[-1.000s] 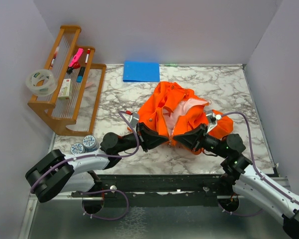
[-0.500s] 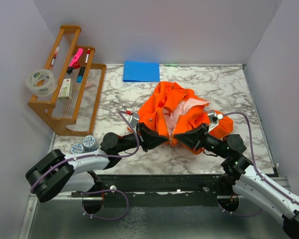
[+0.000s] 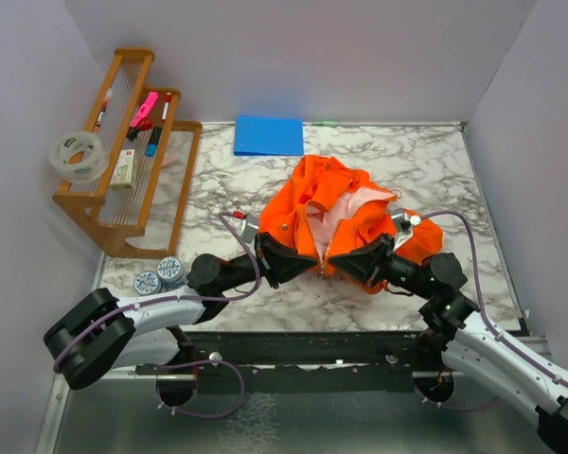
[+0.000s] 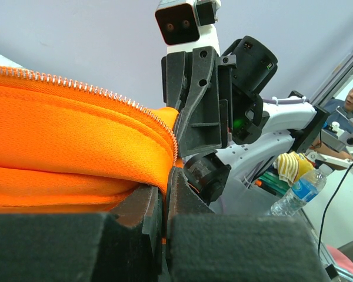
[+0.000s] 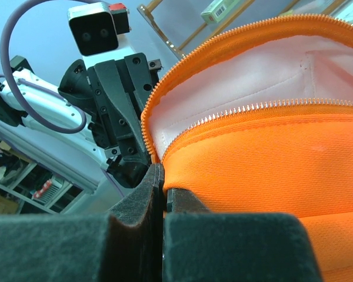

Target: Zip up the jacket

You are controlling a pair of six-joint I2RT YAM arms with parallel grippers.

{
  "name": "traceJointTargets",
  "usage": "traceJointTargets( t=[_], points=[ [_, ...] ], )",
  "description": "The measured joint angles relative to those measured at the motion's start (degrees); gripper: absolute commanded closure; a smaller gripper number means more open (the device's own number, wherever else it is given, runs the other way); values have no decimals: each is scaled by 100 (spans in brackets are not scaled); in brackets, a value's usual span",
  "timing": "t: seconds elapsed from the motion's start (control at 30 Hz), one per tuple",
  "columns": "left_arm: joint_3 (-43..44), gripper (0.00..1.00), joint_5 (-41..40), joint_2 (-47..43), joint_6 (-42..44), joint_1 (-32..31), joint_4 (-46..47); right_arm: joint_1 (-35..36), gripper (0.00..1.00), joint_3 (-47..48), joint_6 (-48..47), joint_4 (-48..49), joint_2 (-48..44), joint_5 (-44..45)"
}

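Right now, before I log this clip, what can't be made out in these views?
1. Zipper slider: in the top view, the metal piece between the left end effector and right end effector, where the jacket's front edges meet, is too small to make out clearly. Neither wrist view shows it.
2. How deep each grip on the fabric goes: in the wrist views, the dark foam pads fill the foreground.
3. Labels on items in the wooden rack: too small in the top view.
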Motion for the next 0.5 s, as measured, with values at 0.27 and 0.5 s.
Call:
traceJointTargets(
  t=[0.27, 0.5],
  points=[
    [0, 100, -20, -9, 22, 0, -22, 0, 100, 9, 2, 68, 103, -92],
    [0, 100, -17, -4, 22, 0, -28, 0, 100, 11, 4, 149, 142, -127]
  ],
)
